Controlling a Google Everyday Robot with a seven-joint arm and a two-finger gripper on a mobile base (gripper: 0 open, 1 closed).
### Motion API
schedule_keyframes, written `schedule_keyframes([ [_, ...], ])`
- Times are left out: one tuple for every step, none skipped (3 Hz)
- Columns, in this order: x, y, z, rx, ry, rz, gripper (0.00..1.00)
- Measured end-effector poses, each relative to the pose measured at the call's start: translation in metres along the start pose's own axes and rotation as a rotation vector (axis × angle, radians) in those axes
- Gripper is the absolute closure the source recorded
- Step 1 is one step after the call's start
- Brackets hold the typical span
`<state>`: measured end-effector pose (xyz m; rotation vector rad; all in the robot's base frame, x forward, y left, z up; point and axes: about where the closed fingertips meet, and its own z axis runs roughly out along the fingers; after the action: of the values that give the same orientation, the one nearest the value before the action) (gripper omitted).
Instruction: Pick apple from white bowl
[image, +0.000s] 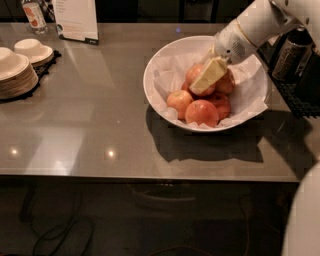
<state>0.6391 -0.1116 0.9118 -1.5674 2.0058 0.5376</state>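
My cream gripper (206, 77) sits on far apples (226, 83) in wide glossy white bowl (159, 62), can't tell its grip. Big round orange-red apple (202, 112) at near rim, stem dir unclear.

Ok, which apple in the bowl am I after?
Find the white bowl at the table's right side, where the gripper reaches in over the fruit. The apple is the far one: at the back of the bowl, right under the gripper.
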Motion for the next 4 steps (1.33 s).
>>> schedule_keyframes([
  [-0.031,0.002,-0.007,-0.089,-0.021,-0.056,1.00],
  [-0.066,-0.009,-0.022,-0.072,-0.054,-0.104,1.00],
  [-0.087,-0.016,-0.054,-0.002,-0.098,-0.143,1.00],
  [-0.097,-0.019,-0.072,0.044,-0.122,-0.162,1.00],
])
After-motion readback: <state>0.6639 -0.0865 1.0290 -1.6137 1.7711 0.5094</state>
